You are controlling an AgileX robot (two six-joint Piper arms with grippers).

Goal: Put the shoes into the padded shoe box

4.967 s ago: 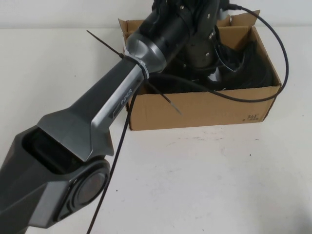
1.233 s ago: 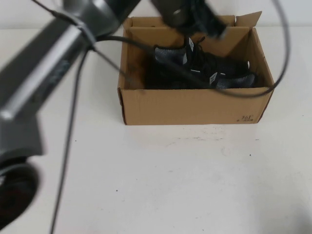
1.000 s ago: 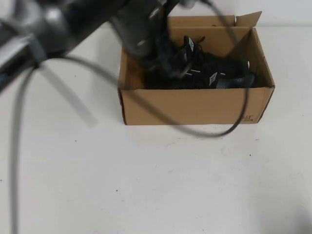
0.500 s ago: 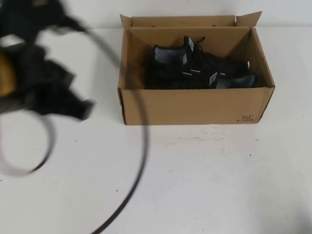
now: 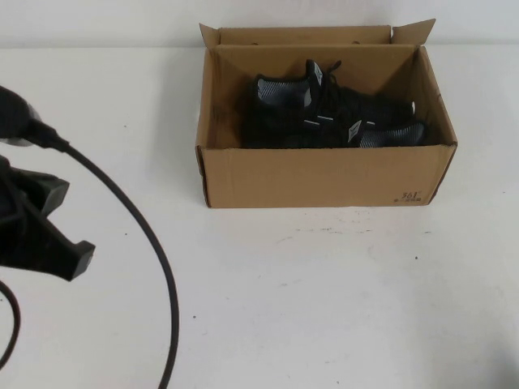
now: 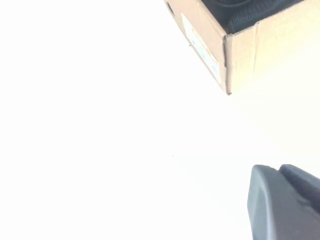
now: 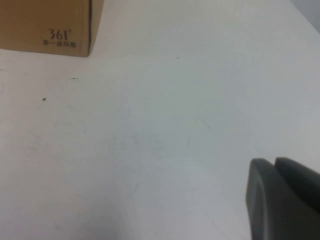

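Two grippers: the left gripper (image 6: 285,200), closed on nothing, hangs over bare white tabletop (image 5: 324,300), well apart from the cardboard shoe box (image 5: 324,174). Both shoes (image 5: 324,117) lie inside it. Right gripper (image 7: 282,200), closed on nothing, sits near the box's logo corner.

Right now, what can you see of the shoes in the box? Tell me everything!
The shoes are a black knit pair with black laces, grey-white lining at the collars and small white marks on the sides. They lie side by side inside the brown cardboard box, which stands on the white table with its flaps up. The box's front wall hides their lower parts. Nothing else touches them.
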